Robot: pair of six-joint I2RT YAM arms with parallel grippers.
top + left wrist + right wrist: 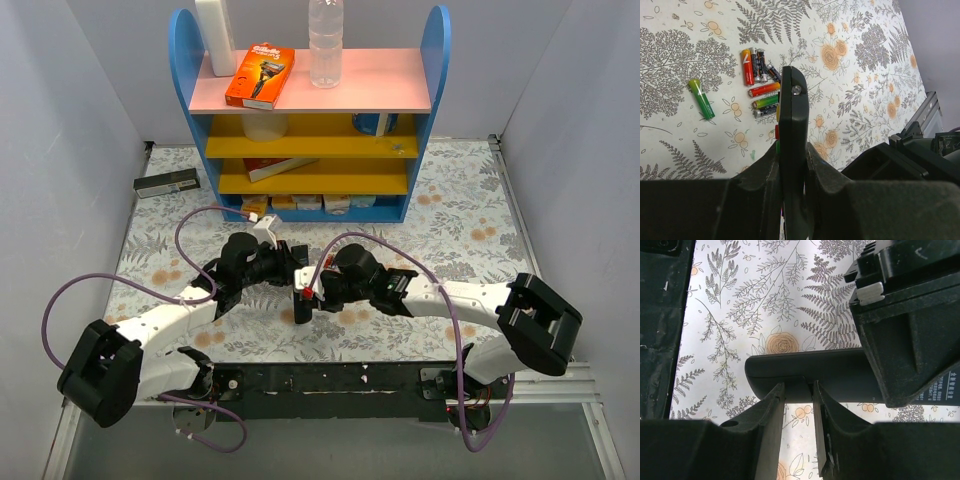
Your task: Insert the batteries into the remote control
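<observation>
– Two grippers, quick: what's each doing?
– Left gripper (792,150) is clamped on the remote control (791,105). Its fingers (766,170) press both flat sides, and the remote stands edge-on in the left wrist view. Right gripper (798,395) has its jaws a narrow gap apart, side by side along the remote's broad back. Can't tell if they actually pinch it.
– So where's the remote?
– Between the two grippers, mid-table, in front of the shelf unit (436,45). Can't tell if its end touches the table (460,230).
– Batteries?
– Batteries (760,80) lie loose on the table beyond the held remote. It's a tight cluster of red, green and dark ones, some touching. Thin green battery (702,98) lies apart, left of the cluster in the left wrist view.
– Shelf contents?
– On the pink top board: white bottle (215,35), orange razor box (260,76) lying flat, clear bottle (326,40) upright. On the upper yellow shelf: white cup-like thing (265,127) at left, blue-and-white item (375,123) at right, too hidden to name. On the lower yellow shelf: flat red-and-white box (280,167). On the bottom level: row of small boxes (310,203), labels too small to read.
– Anything else?
– Dark flat box with a pale label (167,182) on the table, left of the shelf, well apart from the arms.
</observation>
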